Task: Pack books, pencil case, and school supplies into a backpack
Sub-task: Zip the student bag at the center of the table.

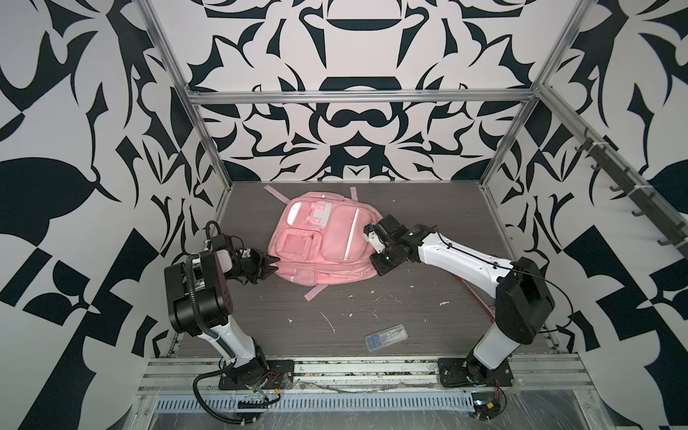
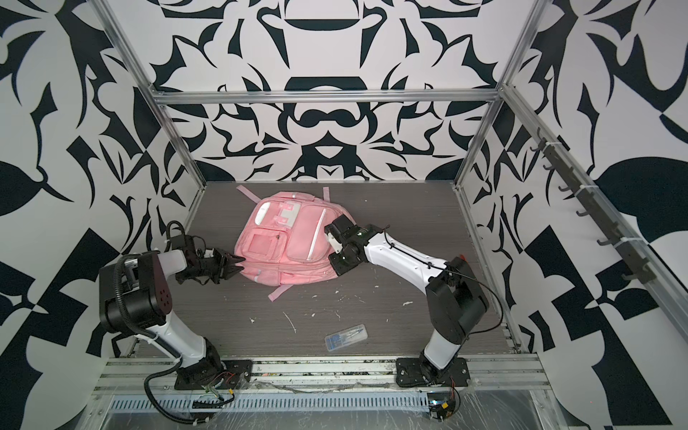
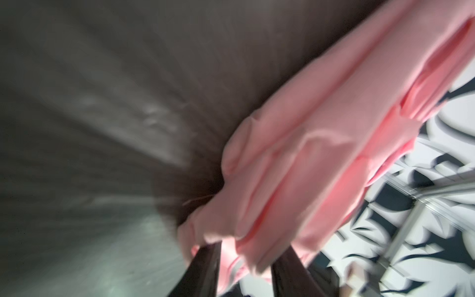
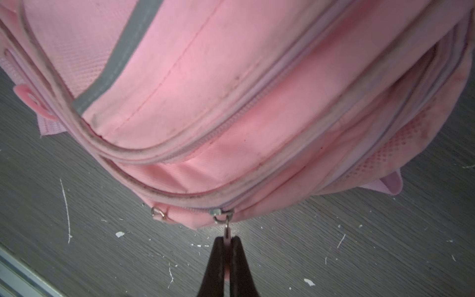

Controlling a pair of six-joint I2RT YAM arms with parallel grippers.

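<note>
A dark table [image 1: 409, 298] is enclosed by patterned walls [image 1: 357, 141], with open surface at the front. A pink backpack [image 1: 320, 238] is laid front-up towards the back. Its left edge is met by the left gripper [image 1: 271, 266], jaws parted around pink fabric. The clear school supplies box [image 1: 386, 337] is seen well apart, near the front edge. A zipper pull [image 4: 226, 231] is pinched in the closed jaws of the right gripper [image 4: 226, 241].
</note>
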